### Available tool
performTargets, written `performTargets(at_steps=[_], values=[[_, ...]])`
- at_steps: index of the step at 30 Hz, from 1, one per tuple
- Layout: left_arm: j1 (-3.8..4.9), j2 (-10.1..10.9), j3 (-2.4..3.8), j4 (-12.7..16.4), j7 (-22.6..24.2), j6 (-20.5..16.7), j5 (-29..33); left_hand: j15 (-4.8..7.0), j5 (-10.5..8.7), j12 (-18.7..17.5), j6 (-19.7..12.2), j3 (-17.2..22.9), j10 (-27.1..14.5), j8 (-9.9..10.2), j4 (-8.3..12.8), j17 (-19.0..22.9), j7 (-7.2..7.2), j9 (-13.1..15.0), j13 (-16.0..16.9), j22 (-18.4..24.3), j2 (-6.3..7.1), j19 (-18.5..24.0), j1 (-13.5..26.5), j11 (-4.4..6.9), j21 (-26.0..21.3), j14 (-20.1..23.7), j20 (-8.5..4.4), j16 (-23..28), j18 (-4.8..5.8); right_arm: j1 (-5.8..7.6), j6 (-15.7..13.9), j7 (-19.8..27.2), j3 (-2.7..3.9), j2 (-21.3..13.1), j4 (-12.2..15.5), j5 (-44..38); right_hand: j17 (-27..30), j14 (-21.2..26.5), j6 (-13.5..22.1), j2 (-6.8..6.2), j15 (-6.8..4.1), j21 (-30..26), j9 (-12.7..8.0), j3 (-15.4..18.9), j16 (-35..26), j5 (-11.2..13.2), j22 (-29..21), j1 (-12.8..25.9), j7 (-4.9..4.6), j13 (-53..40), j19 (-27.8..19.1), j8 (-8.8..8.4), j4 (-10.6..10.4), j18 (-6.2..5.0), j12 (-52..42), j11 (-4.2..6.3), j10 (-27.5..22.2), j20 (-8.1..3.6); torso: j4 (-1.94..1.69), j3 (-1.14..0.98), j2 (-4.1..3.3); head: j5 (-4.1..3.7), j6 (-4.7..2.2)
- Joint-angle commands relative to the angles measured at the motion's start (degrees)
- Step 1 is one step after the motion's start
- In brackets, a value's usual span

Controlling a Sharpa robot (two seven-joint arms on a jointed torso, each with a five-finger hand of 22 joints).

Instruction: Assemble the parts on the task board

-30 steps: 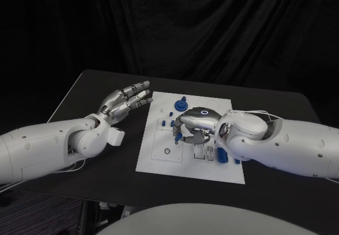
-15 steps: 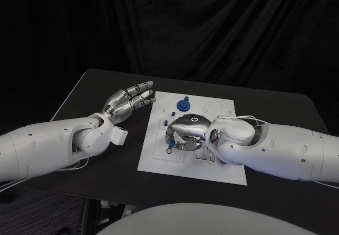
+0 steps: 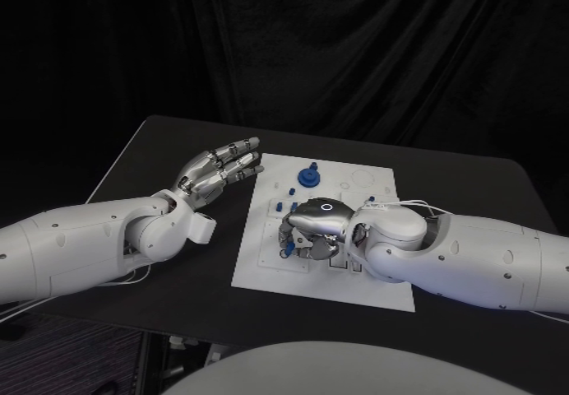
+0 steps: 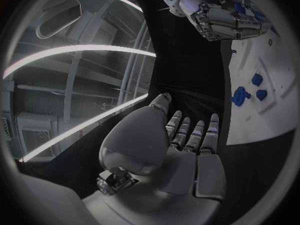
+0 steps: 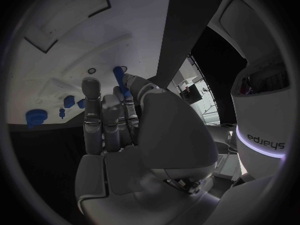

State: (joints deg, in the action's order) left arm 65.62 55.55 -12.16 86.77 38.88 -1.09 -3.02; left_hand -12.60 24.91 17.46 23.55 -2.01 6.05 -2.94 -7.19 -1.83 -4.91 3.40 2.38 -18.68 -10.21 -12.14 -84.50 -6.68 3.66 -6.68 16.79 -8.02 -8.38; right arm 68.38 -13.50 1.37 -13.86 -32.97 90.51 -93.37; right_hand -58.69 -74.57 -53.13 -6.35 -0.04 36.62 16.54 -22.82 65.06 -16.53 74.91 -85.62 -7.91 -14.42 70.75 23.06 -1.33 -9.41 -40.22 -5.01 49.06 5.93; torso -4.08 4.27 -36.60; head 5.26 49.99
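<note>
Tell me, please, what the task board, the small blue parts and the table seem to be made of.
The task board looks like a rigid white plate, matte, probably plastic: flat, with cut recesses. The blue parts seem moulded plastic, evenly coloured with a slight sheen. The table is black and matte, reflecting nothing; its material I cannot tell.

Glossy white arm shells with small dark screws, thin white cables; silver segmented left robot hand (image 3: 220, 170), right robot hand (image 3: 318, 224)

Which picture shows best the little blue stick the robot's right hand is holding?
The right wrist view: the blue peg stands out against the white task board, pinched at the fingertips of the right hand. In the head view it shows between that hand's fingertips. The left wrist view shows the hand's curled fingers, not the peg.
</note>
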Motion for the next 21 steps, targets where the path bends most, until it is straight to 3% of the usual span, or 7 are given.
performTargets(at_steps=[1,21], values=[[-0.12,-0.16,0.06,-0.03,6.53,0.86,0.38,-0.22,0.18,-0.14,-0.02,0.29,-0.33,0.12,0.11,-0.05,-0.45,-0.05,0.0,-0.05,-0.33,-0.46,0.26,0.1,0.05,-0.13,-0.03,-0.22,0.64,-0.54,0.14,0.4,-0.1,0.23,-0.11,-0.57,-0.02,-0.46,-0.46,0.53,-0.07,-0.06,0.11,0.32,0.19,0.22,2.74,0.2,-0.04,-0.05,0.5,0.22,0.13,0.1,-0.15,0.82,1.23,-0.14,0.04,0.02,0.04,0.07,0.01],[-0.45,-0.59,0.06,-0.71,5.65,1.45,0.39,-0.27,0.12,-0.22,0.43,0.57,-0.47,0.02,0.19,-0.06,-0.96,0.01,-0.02,-0.05,-0.33,-0.69,0.44,0.54,0.1,-0.14,-0.02,-0.37,0.75,-1.67,-1.26,0.84,-0.09,1.41,-1.42,-0.57,0.07,-0.5,-0.6,0.54,-0.14,-0.2,0.31,0.41,0.13,0.45,2.69,0.28,0.02,-0.03,0.54,0.27,0.22,0.08,-0.02,0.87,1.34,-0.21,-0.03,-0.01,0.01,0.14,0.01]])
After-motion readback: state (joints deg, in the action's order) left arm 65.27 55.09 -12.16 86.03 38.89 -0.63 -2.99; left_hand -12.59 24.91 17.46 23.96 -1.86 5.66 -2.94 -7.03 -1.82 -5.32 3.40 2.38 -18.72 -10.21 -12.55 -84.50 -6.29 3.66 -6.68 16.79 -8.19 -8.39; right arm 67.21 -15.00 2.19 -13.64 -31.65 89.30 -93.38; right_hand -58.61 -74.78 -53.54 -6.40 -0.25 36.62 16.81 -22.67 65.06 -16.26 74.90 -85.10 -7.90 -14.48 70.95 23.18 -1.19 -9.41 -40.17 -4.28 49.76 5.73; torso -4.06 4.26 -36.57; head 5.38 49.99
